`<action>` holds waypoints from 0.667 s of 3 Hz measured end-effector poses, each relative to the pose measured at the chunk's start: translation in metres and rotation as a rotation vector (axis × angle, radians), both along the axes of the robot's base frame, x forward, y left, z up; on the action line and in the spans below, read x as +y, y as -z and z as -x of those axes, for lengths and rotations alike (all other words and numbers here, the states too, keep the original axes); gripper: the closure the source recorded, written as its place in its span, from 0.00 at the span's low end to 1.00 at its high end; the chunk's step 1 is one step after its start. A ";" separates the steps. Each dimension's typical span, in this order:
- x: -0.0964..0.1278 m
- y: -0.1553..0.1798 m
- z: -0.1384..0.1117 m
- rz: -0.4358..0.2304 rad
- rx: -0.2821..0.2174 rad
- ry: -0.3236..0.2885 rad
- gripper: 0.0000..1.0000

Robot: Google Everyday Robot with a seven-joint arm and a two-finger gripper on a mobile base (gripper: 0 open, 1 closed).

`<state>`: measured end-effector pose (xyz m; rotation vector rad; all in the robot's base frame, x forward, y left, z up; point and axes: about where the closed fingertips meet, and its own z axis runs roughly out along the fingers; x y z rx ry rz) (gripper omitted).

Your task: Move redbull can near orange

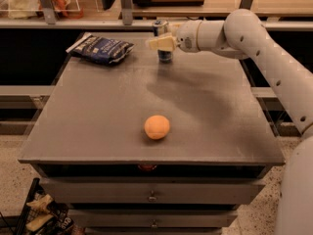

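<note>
The redbull can (165, 56) stands tipped slightly to the left near the far edge of the grey table (98, 106), just right of its middle. Its silver top and blue lower part show. My gripper (159, 42) reaches in from the right at the can's mid height, and its cream tip crosses in front of the can and hides its middle. The orange (157, 127) lies on the table toward the front, well apart from the can and almost straight in front of it.
A flat dark-blue snack bag (101, 49) lies at the table's far left corner. A shelf rail with metal posts (126, 4) runs just behind the table. Drawers (152, 196) sit below the front edge. My white arm (274, 62) spans the right side.
</note>
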<state>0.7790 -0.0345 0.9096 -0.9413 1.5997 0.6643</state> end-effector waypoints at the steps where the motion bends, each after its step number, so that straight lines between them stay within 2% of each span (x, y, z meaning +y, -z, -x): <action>1: -0.002 -0.003 0.003 -0.019 0.000 -0.016 0.63; 2: -0.004 -0.017 0.009 -0.060 -0.018 -0.049 0.86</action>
